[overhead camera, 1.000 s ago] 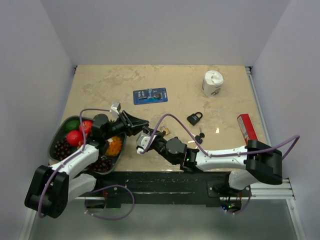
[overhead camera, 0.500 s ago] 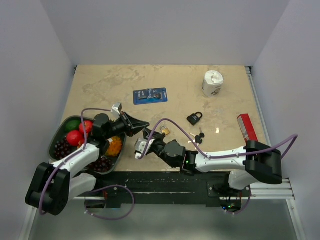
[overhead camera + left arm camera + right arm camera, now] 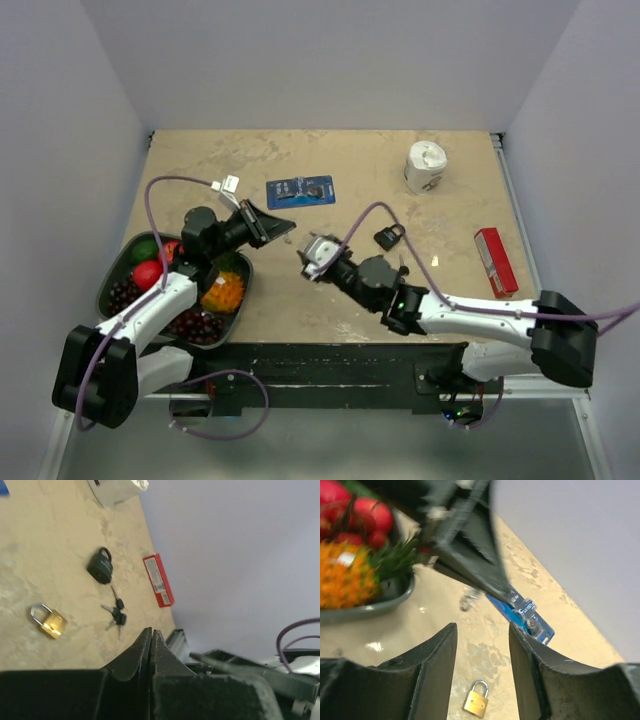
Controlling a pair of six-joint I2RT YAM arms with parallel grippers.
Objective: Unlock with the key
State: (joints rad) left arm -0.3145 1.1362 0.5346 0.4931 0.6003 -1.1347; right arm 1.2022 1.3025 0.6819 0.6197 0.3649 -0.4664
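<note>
The key (image 3: 116,616), a small bunch with black heads, lies on the table just below the black padlock (image 3: 101,567) (image 3: 389,237). A small brass padlock (image 3: 49,621) (image 3: 476,698) lies to their left. My left gripper (image 3: 151,630) (image 3: 288,226) is shut with a small silver thing held at its fingertips, and it hangs above the table beside the fruit tray. My right gripper (image 3: 481,632) (image 3: 308,256) is open and empty. It hovers over the brass padlock and faces the left gripper. Both grippers are apart from the key.
A dark tray (image 3: 112,282) of fruit sits at the left. A blue card (image 3: 300,191) lies at the back centre, a white roll (image 3: 426,166) at the back right and a red box (image 3: 494,261) at the right. A blurred silver speck (image 3: 469,598) shows at the left fingertips.
The right gripper has opened and drawn slightly to the right. The left gripper has shut and moved slightly toward the back.
</note>
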